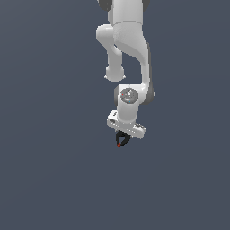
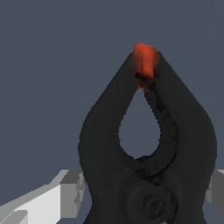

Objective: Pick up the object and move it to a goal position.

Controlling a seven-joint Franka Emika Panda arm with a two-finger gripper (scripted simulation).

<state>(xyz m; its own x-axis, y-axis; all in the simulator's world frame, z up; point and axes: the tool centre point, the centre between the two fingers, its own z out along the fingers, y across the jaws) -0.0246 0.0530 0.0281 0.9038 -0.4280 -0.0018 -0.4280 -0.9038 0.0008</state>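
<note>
The spring clamp (image 1: 121,139) hangs directly under the white end effector (image 1: 122,136), at the lower end of the arm, a little to the exterior view's right of the picture's middle. It is a small black shape, much smaller than the hand above it, with a red-orange tip (image 1: 119,145) pointing down and slightly toward the exterior view's left. Its black body splays into two limbs that run up into the underside of the hand.

In the wrist view the spring clamp (image 2: 148,166) fills most of the picture: two broad black limbs curve together from a round pivot near the camera, enclose a teardrop-shaped gap, and meet at the red-orange tip (image 2: 144,61) at the far end. Pale grey finger blocks (image 2: 70,188) sit on either side of the clamp's wide end, close against it.

The end effector has closed onto the clamp and holds it between its fingers, with the fingers opened only as far as the clamp's body allows.

Above, the white arm (image 1: 128,54) comes down from the top edge of the exterior view through a bent elbow to a wrist joint with a round grey cap (image 1: 129,95). Everything behind is a plain dark blue-grey ground (image 1: 45,157); whether the clamp touches it or hangs above it cannot be told.
</note>
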